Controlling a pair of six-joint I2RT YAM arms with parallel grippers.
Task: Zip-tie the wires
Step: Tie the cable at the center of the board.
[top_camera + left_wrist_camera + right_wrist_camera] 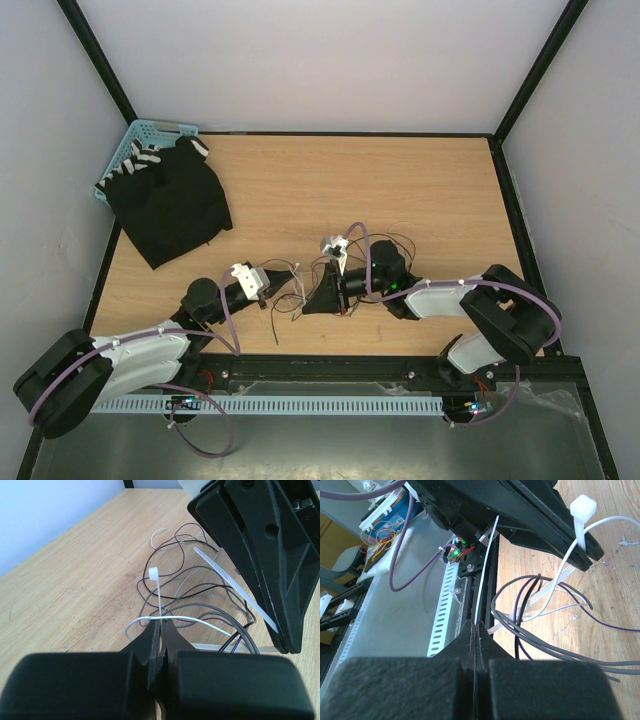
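The wires (290,303) are thin dark, grey and purple strands tangled on the wooden table between my two grippers. They also show in the left wrist view (193,605) and the right wrist view (530,639). My left gripper (161,622) is shut on a white zip tie just below its square head (153,573). My right gripper (477,626) is shut on a thin white strip of zip tie that runs up past its jaws. In the top view the left gripper (288,288) and right gripper (318,298) have their tips close but apart over the tangle. The tie head (583,507) sticks out beside the left fingers (535,515).
A black cloth (170,205) lies at the back left, partly over a blue basket (140,140). A black frame rail (400,368) and a white slotted strip (300,405) run along the near edge. White walls close in the table.
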